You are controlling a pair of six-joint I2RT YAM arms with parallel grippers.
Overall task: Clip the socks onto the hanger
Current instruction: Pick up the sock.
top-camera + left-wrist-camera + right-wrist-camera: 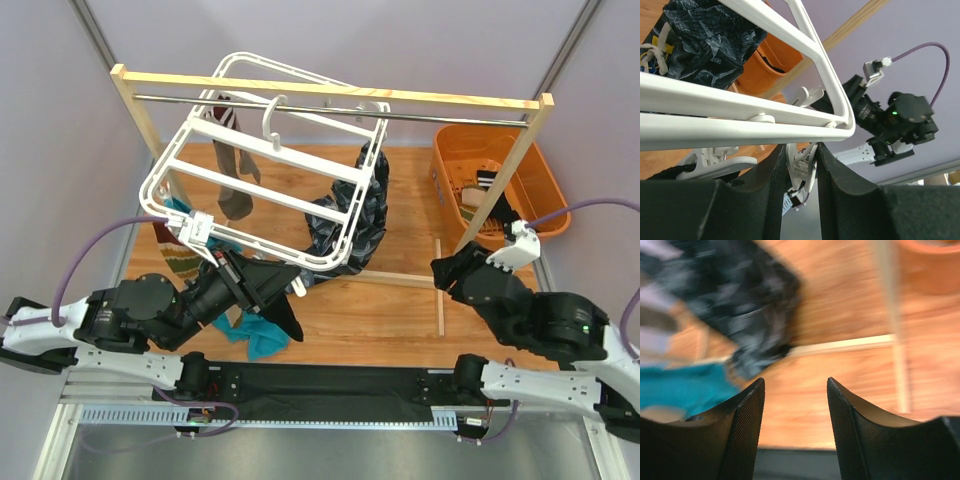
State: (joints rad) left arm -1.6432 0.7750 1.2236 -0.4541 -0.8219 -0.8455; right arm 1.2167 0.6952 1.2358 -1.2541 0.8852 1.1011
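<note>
The white hanger [335, 268] hangs tilted from the rack's rail, and a grey-brown sock [237, 185] is clipped under it. My left gripper [298, 283] sits just below the hanger's near corner. In the left wrist view, this gripper [801, 160] is shut on a small white clip [804, 167] dangling under the hanger frame [740, 100]. A teal sock [255, 338] and a striped sock [180, 262] lie on the table below. My right gripper [447, 268] hovers at the right. Its jaws [795, 405] are open with nothing between them, and the teal sock [685, 387] is blurred to its left.
A wooden rack [330, 92] with a metal rail spans the back. A large dark patterned cloth [352, 215] hangs through the hanger down to the table. An orange basket [540, 175] holding more laundry stands at the back right, beside the rack's right post.
</note>
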